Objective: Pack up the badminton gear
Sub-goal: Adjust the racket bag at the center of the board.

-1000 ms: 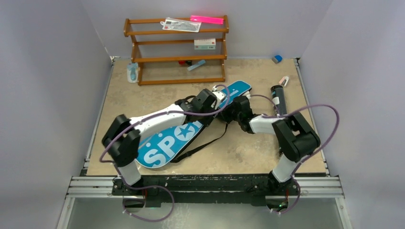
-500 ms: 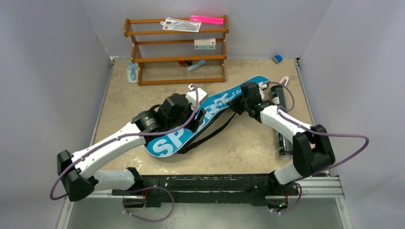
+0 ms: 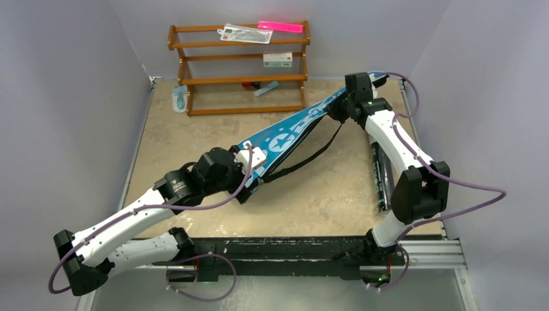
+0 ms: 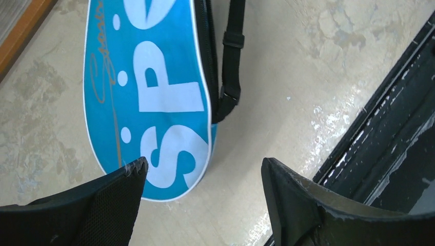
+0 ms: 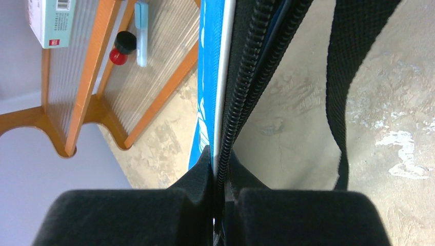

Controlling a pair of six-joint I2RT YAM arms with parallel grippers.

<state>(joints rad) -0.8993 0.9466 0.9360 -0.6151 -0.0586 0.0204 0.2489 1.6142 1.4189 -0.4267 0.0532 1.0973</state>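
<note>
Wooden rack (image 3: 246, 111) at the back; pale-blue bottle (image 3: 179, 99) beside it.

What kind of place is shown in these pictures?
Probably a robot test cell: plain grey walls enclose a beige stone-patterned tabletop, and two white robot arms are bolted to a metal rail.

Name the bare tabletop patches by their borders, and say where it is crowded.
Bare: left side, between the wooden rack and the blue bag; near middle, between the bag's strap and the black tube. Crowded: along the bag's diagonal and the right edge.
</note>
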